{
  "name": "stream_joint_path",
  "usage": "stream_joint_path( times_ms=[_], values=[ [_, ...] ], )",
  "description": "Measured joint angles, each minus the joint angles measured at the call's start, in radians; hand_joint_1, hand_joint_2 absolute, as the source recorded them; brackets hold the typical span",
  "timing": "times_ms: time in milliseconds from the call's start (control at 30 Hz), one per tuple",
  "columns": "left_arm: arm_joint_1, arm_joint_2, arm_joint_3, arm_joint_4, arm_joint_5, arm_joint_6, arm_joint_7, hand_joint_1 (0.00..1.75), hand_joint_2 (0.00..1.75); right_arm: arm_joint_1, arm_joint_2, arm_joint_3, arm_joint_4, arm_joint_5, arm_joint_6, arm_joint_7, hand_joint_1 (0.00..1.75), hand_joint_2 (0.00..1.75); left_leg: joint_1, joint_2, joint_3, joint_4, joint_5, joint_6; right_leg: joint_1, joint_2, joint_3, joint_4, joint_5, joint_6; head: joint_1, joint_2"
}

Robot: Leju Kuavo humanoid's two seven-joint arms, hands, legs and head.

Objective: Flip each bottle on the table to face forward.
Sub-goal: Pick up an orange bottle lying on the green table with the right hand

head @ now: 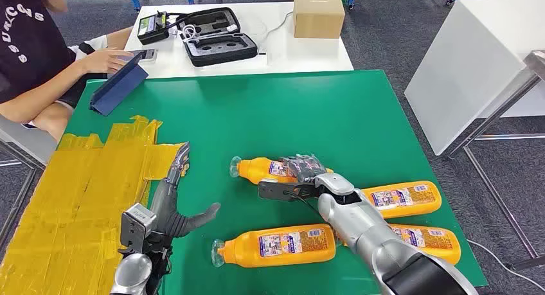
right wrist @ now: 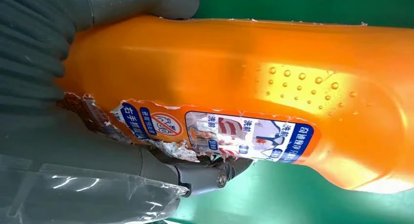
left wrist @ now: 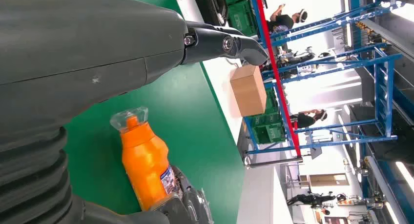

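From the head view, four orange bottles lie on their sides on the green desk. The right robot hand grasps the far bottle around its body, the clear cap pointing toward the robot's left. A near bottle lies in front of the arm, label up. Two more lie on the right side: a right bottle and, nearer the desk's front edge, a partly hidden bottle behind the right forearm. The left robot hand hovers released, fingers stretched over the edge of the yellow tape patch, thumb out to the side. A seated person touches a blue tablet case at the far left corner. Beyond, a white table carries a cardboard box and an open black case.

In the left wrist view, the left robot hand's thumb is spread with nothing in it, and the far bottle lies beyond it on the green surface.

The right wrist view shows fingers and thumb pressed on opposite sides of the orange body, over what looks like a torn label.
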Motion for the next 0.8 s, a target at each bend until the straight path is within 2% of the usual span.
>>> stream_joint_path(
  times_ms=[100,233,400,533,700,800],
  values=[
    [0.000,0.000,0.000,0.000,0.000,0.000,0.001,0.00,1.75,0.004,0.004,-0.009,0.000,-0.013,-0.024,0.000,1.75,1.75,0.000,0.000,0.000,0.000,0.000,0.000,0.000,0.000,0.000,0.000,0.000,0.000,0.000,0.000],
    [0.002,-0.002,-0.002,-0.002,-0.006,0.001,0.006,0.00,1.75,0.044,0.020,-0.054,-0.040,-0.075,-0.109,-0.039,1.75,1.75,0.000,0.000,-0.001,0.000,0.000,0.000,0.000,0.000,0.000,0.000,0.000,0.000,0.000,0.000],
    [0.015,-0.008,-0.013,-0.019,-0.028,0.001,0.017,0.00,1.75,0.161,0.056,-0.148,-0.244,-0.145,-0.190,-0.101,1.75,1.75,0.000,-0.001,-0.003,0.000,0.000,0.000,0.000,-0.001,-0.003,0.000,0.000,0.000,0.000,0.000],
    [0.020,-0.009,-0.023,-0.031,-0.031,0.000,0.021,0.00,1.75,0.230,0.080,-0.220,-0.396,-0.178,-0.202,-0.133,1.75,1.75,0.000,-0.001,-0.004,0.000,0.000,0.000,0.000,-0.001,-0.003,0.000,0.000,0.000,0.000,0.000],
    [0.022,-0.013,-0.030,-0.034,-0.006,-0.014,0.039,0.00,1.75,0.310,0.117,-0.284,-0.555,-0.265,-0.210,-0.238,1.75,1.75,0.000,-0.001,-0.004,0.000,0.000,0.000,0.000,-0.001,-0.004,0.000,0.000,0.000,0.000,0.000],
    [0.022,-0.017,-0.032,-0.031,0.007,-0.019,0.045,0.00,1.75,0.352,0.142,-0.303,-0.644,-0.324,-0.190,-0.269,1.75,1.75,0.000,-0.001,-0.004,0.000,0.000,0.000,0.000,-0.001,-0.004,0.000,0.000,0.000,0.000,0.000]
  ],
)
